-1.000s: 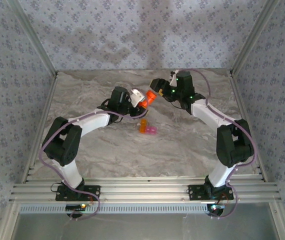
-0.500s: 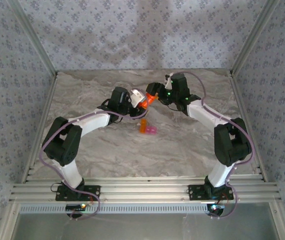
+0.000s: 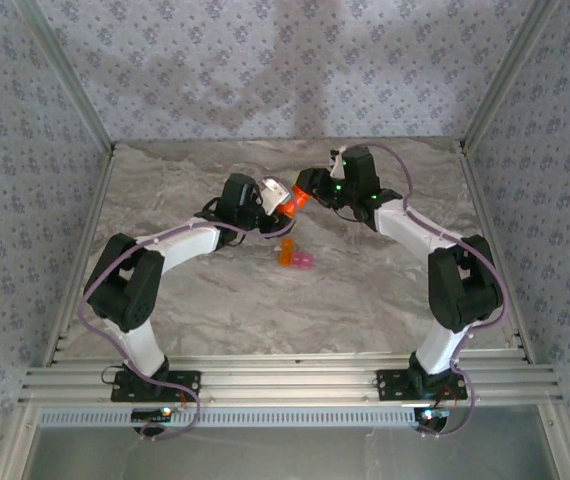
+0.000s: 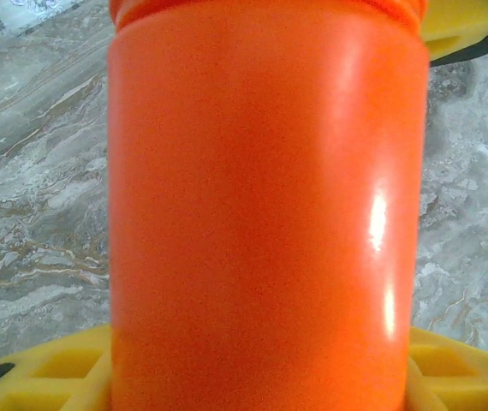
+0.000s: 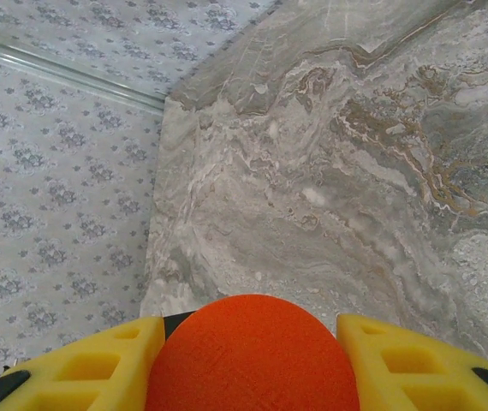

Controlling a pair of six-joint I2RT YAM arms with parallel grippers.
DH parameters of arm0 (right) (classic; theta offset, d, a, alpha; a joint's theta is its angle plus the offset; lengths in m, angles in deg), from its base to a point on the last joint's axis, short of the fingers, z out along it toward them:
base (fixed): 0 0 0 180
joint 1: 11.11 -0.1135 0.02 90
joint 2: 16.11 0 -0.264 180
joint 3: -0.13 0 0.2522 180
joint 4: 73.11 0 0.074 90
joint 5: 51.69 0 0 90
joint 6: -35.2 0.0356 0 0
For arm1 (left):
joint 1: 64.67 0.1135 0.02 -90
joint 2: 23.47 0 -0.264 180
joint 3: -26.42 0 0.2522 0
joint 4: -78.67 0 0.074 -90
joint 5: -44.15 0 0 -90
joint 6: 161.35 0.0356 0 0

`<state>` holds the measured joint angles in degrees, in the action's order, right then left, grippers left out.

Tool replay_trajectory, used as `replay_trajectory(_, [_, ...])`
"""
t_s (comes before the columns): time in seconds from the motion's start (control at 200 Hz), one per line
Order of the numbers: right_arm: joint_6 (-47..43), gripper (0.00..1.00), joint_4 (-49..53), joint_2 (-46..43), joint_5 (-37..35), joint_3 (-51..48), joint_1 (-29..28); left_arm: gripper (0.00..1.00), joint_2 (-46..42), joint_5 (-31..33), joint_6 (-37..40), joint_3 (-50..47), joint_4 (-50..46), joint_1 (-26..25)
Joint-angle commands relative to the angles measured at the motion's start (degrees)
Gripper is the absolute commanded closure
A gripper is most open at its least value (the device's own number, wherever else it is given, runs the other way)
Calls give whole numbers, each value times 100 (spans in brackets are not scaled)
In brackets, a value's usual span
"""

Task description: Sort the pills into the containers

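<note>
Two arms meet over the middle of the marble table (image 3: pixel 165 330), both on one orange bottle (image 3: pixel 293 203). We see the left gripper (image 3: pixel 280 198) clamped on the bottle's body, which lies tilted and raised off the surface. In the left wrist view its yellow fingers (image 4: pixel 51 372) hug the bottle on either side. The right gripper (image 3: pixel 311 187) comes in from the far side, and its fingers (image 5: pixel 90 364) are closed against the bottle's round end (image 5: pixel 252 351). The containers (image 3: pixel 296 257), one orange and one pink, joined, sit on the table just in front of the bottle, apart from both grippers. Patterned walls (image 3: pixel 265 70) close in the table on three sides.
</note>
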<state>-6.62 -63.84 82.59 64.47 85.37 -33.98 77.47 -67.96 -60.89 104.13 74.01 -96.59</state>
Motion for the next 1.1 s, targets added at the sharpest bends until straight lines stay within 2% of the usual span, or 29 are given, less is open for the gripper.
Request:
replay_trajectory(0.0, [-406,69,-562,19,330,-48,185,100,-229,-589,-121,71,166,56])
replay_trajectory(0.215, [-1650,68,-1748,125,1809,-138,776,100,-266,-1761,-665,66,425,287])
replay_trajectory(0.375, [-2357,68,-1573,-76,2014,-153,947,100,-186,-2222,-718,200,275,309])
replay_trajectory(0.57, [-3292,69,-410,-125,2169,257,820,100,-119,-2512,-823,275,299,309])
replay_trajectory(0.735, [-3365,69,-261,-104,2115,285,749,100,-101,-2507,-879,294,329,301])
replay_trajectory(0.83, [-3198,58,-253,-64,2028,287,677,100,-119,-2333,-877,268,337,305])
replay_trajectory(0.95, [-2409,33,-701,-88,1780,126,666,100,-142,-1981,-814,211,354,304])
replay_trajectory(1.094, [-1390,25,-982,-289,1158,-92,707,100,-202,-1260,-601,95,323,283])
